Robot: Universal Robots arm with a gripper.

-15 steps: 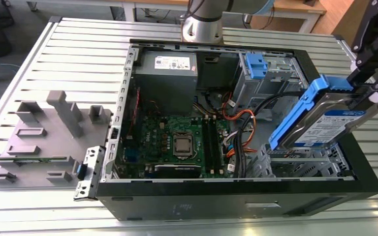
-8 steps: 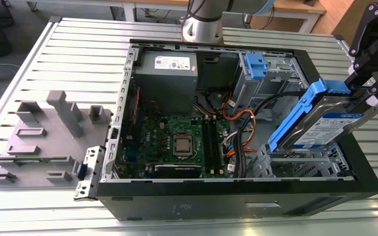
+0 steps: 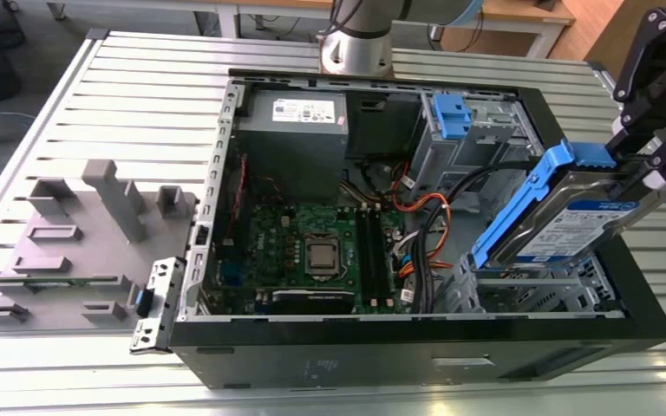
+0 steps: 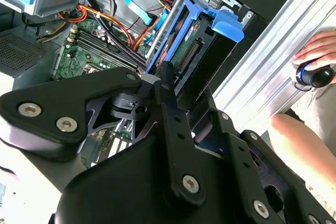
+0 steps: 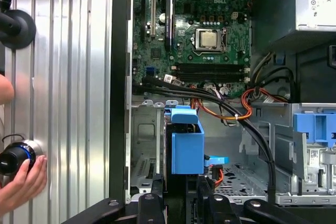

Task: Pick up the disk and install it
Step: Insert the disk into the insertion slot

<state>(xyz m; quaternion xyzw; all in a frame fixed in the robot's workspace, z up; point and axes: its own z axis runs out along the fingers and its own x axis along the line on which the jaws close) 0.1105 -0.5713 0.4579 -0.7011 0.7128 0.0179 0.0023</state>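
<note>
Exterior view has the disk [image 3: 564, 221] up off the table, tilted steeply, its label side toward the camera and its blue carrier frame along the upper edge. The gripper [image 3: 640, 178] has it by the high end at the exterior view's right, fingers closed against the drive. The disk's low end dips to the mouth of the metal drive cage [image 3: 541, 290] in the near corner of the open computer case [image 3: 426, 351]; whether it touches the cage cannot be told.

In the first wrist view the disk [image 5: 186, 150] shows edge-on, held by the gripper [image 5: 184, 198], with the cage on either side of it. Orange and black cables [image 3: 426, 212] run just beside the cage, between it and the green motherboard [image 3: 310, 251]. Farther back sit the grey power supply [image 3: 296, 121] and a bare blue bracket [image 3: 451, 114] in another bay.

The case lies on a slatted metal table [image 3: 136, 95], with a grey fixture plate [image 3: 79, 251] beside it at the exterior view's left. In the first wrist view a person's hand [image 5: 21, 184] rests at a round knob [image 5: 13, 157] on the table, apart from the case
</note>
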